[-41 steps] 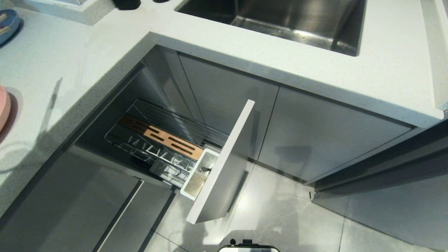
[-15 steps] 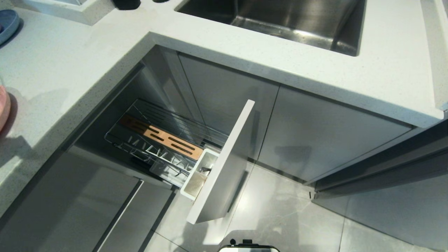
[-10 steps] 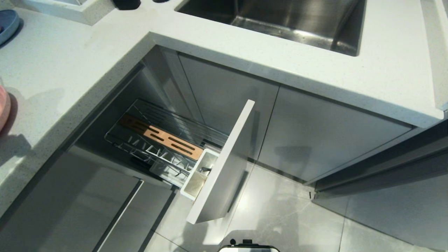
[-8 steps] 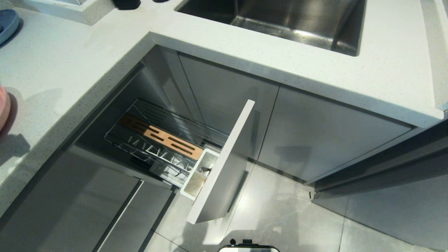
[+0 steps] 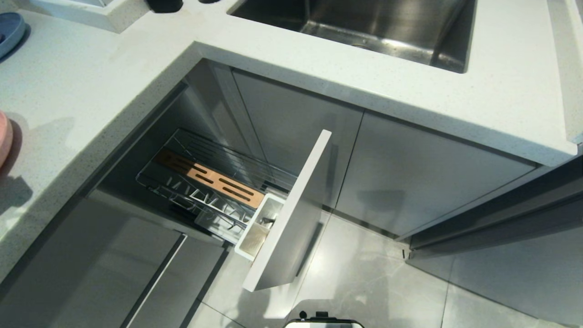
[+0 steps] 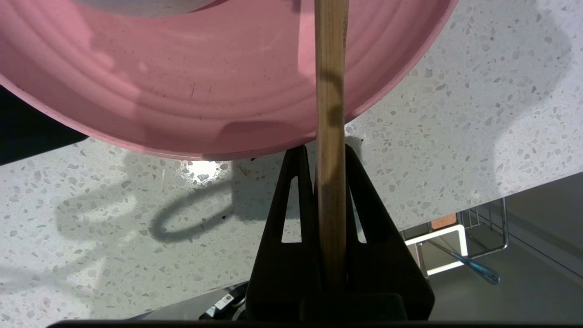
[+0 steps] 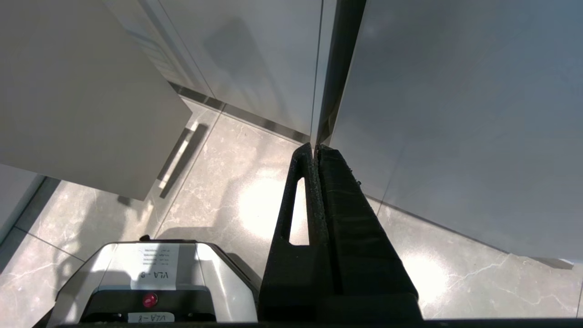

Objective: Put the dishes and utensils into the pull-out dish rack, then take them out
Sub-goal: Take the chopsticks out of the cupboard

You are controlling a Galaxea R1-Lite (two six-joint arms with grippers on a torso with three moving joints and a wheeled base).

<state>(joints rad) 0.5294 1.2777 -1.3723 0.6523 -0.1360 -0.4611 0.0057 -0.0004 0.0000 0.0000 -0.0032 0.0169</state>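
Observation:
In the left wrist view my left gripper (image 6: 324, 148) is shut on the light-wood chopsticks (image 6: 331, 91), which run straight out between the fingers and over the pink plate (image 6: 205, 91). The plate lies on the speckled counter (image 6: 455, 114); in the head view only its edge (image 5: 3, 136) shows at the far left, and the left arm is out of frame. The pull-out dish rack (image 5: 209, 182) stands open under the counter, with its white utensil cup (image 5: 259, 228) behind the pale front (image 5: 291, 214). A slim utensil with a bluish end (image 6: 473, 269) leans in the cup. My right gripper (image 7: 315, 146) hangs shut and holds nothing.
The steel sink (image 5: 373, 27) is sunk in the counter at the back. A blue plate (image 5: 10, 28) sits at the counter's far left corner. Grey cabinet fronts (image 5: 432, 177) and the tiled floor (image 5: 373, 282) surround the rack. My base (image 7: 150, 282) sits below the right gripper.
The camera and rack have not moved. The thin stick shadow on the counter has gone, the broad shadow has drifted left, and slightly less of the pink plate shows.

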